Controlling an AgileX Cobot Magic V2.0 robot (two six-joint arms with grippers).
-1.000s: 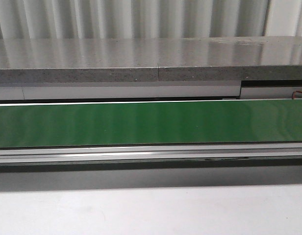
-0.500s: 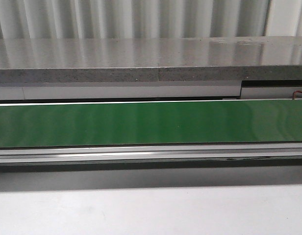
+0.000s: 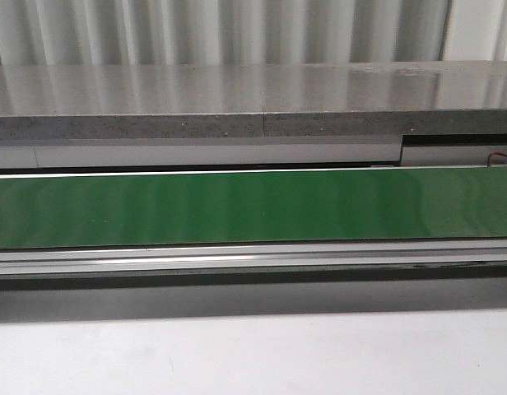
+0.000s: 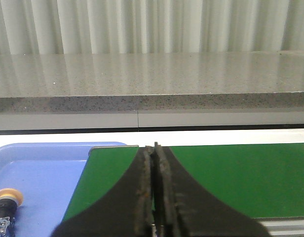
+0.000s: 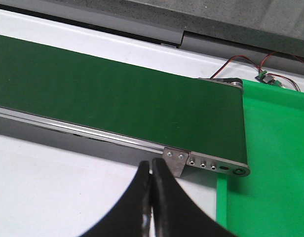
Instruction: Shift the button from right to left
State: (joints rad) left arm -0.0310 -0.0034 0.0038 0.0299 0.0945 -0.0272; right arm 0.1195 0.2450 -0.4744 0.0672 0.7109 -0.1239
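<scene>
The button (image 4: 5, 208), with a yellow round head, black collar and a boxy block cut off at the frame edge, lies in a blue tray (image 4: 48, 173) beside the conveyor's left end in the left wrist view. My left gripper (image 4: 154, 150) is shut and empty, over the green belt (image 4: 231, 173) near that end, apart from the button. My right gripper (image 5: 151, 165) is shut and empty, above the white table by the belt's right end (image 5: 211, 165). Neither gripper nor the button shows in the front view.
The green conveyor belt (image 3: 253, 206) runs across the front view with a metal rail (image 3: 253, 259) along its near side. A grey stone ledge (image 3: 253, 99) stands behind it. A green tray (image 5: 270, 163) sits past the belt's right end, with thin wires (image 5: 250, 64) beyond.
</scene>
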